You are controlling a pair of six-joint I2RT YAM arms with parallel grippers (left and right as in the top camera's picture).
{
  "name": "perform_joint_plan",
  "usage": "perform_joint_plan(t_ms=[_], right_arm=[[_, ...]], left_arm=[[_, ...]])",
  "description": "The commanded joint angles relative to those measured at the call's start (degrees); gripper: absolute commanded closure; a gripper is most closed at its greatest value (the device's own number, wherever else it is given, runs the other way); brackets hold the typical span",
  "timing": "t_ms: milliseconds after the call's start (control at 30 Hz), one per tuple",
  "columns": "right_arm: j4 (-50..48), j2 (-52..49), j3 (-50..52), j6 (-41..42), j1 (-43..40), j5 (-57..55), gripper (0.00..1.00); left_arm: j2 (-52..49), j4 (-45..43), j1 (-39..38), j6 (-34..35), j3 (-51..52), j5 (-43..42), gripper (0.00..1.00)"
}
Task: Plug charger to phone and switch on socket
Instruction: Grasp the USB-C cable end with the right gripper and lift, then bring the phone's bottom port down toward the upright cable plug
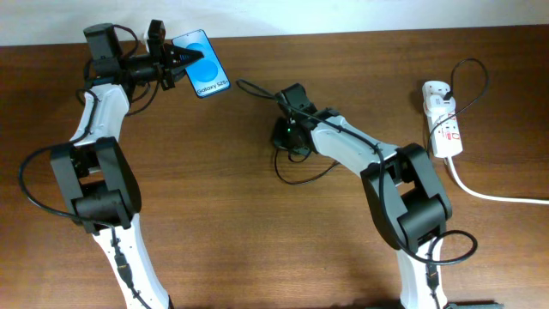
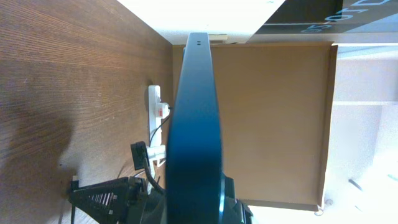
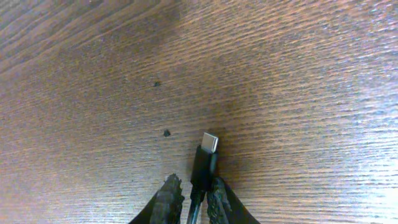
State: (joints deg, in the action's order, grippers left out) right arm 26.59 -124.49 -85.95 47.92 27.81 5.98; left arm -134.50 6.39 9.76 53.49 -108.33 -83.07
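Clamped together on the phone (image 1: 204, 75), the left gripper (image 1: 183, 62) is seen from overhead near the far edge of the counter (image 1: 240, 249), towards its left corner, with the bright blue screen turned upward. From the left wrist view only the phone's slim, dark, rounded edge is shown, with the white oblong socket (image 2: 155, 102) and its red marks beyond it. Overhead, the socket is placed by the right edge, near the far corner. The right gripper (image 3: 192, 190) is closing on the charger (image 3: 203, 163) around mid-counter. Only in the right wrist view is the flat metal connector tip revealed, pointed out over grained brown wood. Thin black cable is looped on the wood beside it.
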Motion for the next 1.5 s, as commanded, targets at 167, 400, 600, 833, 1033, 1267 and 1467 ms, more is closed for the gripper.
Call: perform_joint_plan(t_ms=[167,400,600,833,1033,1267,1467], right_arm=[[-6.5,3.6,1.4,-25.3,-3.0,25.3,0.96],[2.5,20.0,1.4,-37.7,-5.1,38.5,0.96],[12.9,29.6,1.5,-40.0,-5.1,38.4,0.96],[1.6,52.7,26.3,-30.5,-14.5,39.3,0.96],[-38.3,53.6,49.7,-6.5,-16.6,44.7,0.96],[-62.0,41.9,53.3,1.3,-16.4,48.6,0.96],[-70.7,35.9,53.3,2.1,-15.0,49.1,0.96]], left_arm=[[0.1,-0.3,0.0,-1.1,-0.3,-1.8,1.0],[0.1,-0.4,-1.1,-4.2,-0.3,-5.9,1.0],[0.1,-0.4,-5.3,-5.6,-0.3,-7.1,1.0],[0.1,-0.4,-9.3,-7.6,-0.3,-7.1,1.0],[0.1,-0.5,-15.7,-9.5,-0.3,-7.0,1.0],[0.1,-0.4,-17.3,-9.5,-0.3,-7.0,1.0],[0.1,-0.4,-18.1,-9.5,-0.3,-6.8,1.0]])
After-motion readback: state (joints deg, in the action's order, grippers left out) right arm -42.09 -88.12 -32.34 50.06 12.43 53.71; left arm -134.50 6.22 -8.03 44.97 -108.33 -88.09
